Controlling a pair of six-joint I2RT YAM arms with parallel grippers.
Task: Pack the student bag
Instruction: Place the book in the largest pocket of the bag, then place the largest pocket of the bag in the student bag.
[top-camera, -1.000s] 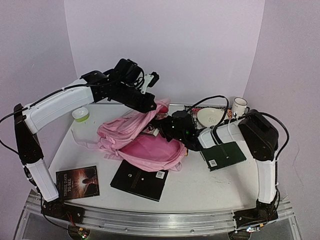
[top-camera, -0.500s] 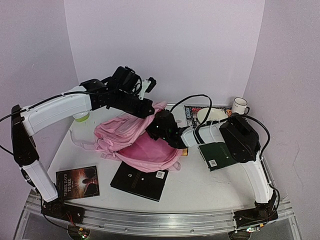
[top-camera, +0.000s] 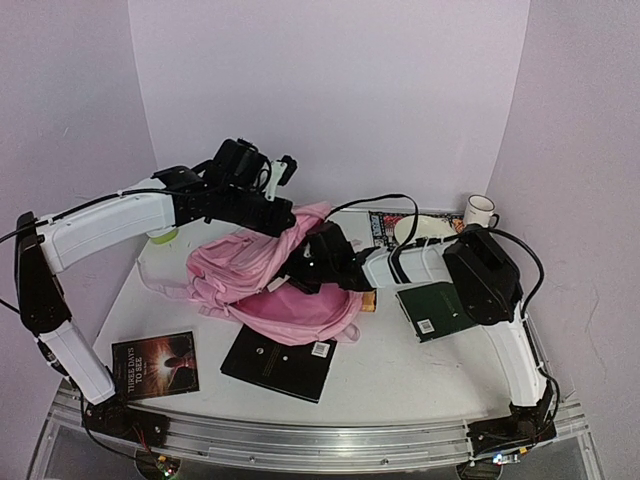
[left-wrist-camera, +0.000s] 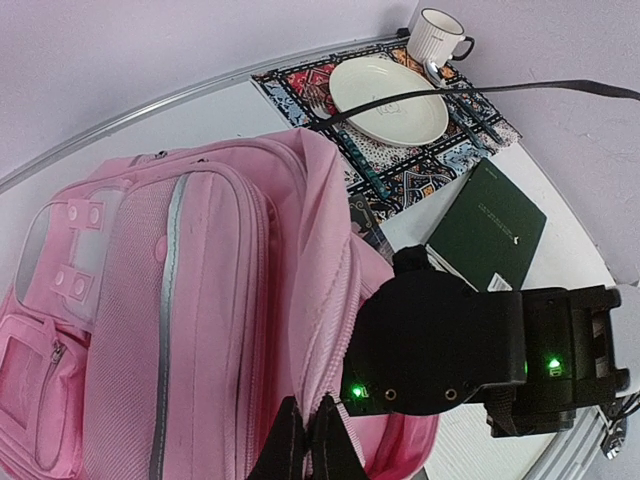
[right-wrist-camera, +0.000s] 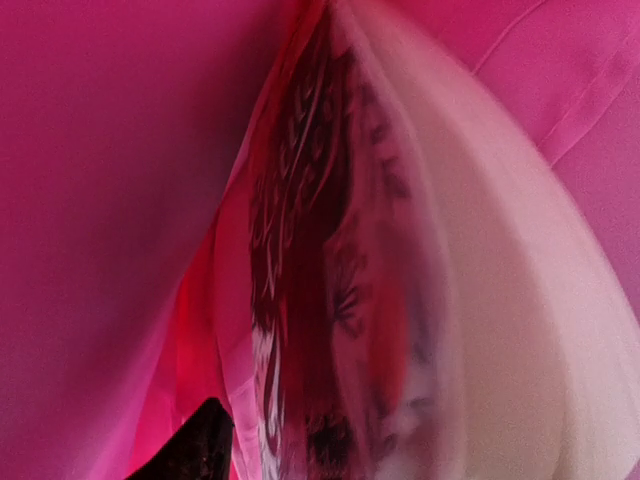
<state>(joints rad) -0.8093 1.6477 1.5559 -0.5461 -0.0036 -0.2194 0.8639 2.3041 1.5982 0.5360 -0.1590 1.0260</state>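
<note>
The pink student bag lies on the table's middle with its mouth facing right. My left gripper is shut on the bag's zipper edge and holds it up; in the left wrist view its fingertips pinch the pink seam. My right gripper reaches into the open mouth, its fingers hidden by fabric. In the right wrist view only pink lining shows, with a blurred book with a printed cover seen edge-on and held upright by the jaws. One dark finger shows at the bottom left.
A black notebook lies in front of the bag, and a dark book at the front left. A green book lies to the right. A plate on a patterned mat and a mug stand at the back right, a green bowl at the back left.
My right gripper has moved left, deeper into the bag with the book. My left gripper has pulled the bag's edge a little down and to the left.
</note>
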